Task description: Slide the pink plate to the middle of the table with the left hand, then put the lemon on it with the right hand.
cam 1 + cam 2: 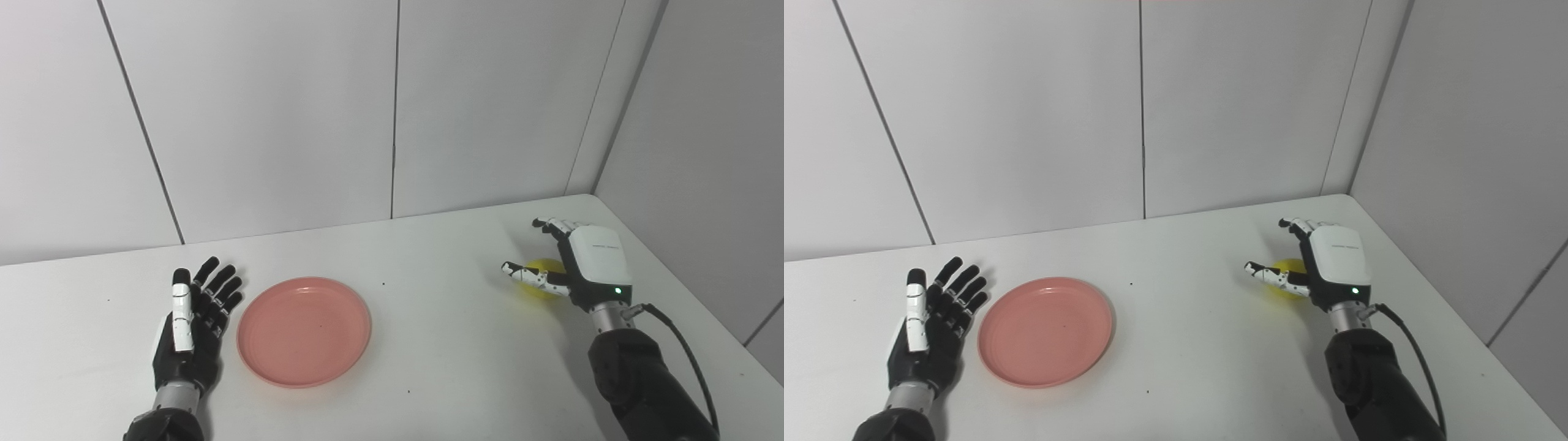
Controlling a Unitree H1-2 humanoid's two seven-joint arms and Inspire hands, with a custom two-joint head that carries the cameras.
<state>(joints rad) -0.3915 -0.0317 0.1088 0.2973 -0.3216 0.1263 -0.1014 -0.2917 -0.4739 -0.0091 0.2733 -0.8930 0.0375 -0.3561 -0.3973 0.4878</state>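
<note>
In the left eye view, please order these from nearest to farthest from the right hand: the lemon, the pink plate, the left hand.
1. Lemon: under the right hand, far right.
2. Pink plate: left of centre.
3. Left hand: beyond the plate, far left.

Table (429,343): white, set into a corner of pale wall panels; I see a few dark specks on it.
Pink plate (304,331): lies flat, left of the table's middle, nothing on it.
Left hand (193,324): I read it as flat and empty, fingers apart, just beside the plate's left rim; contact unclear.
Lemon (544,278): yellow, far right, mostly hidden by my right hand.
Right hand (572,263): back plate up, fingers and thumb open at the lemon, not yet around it; green light lit at the wrist.
</note>
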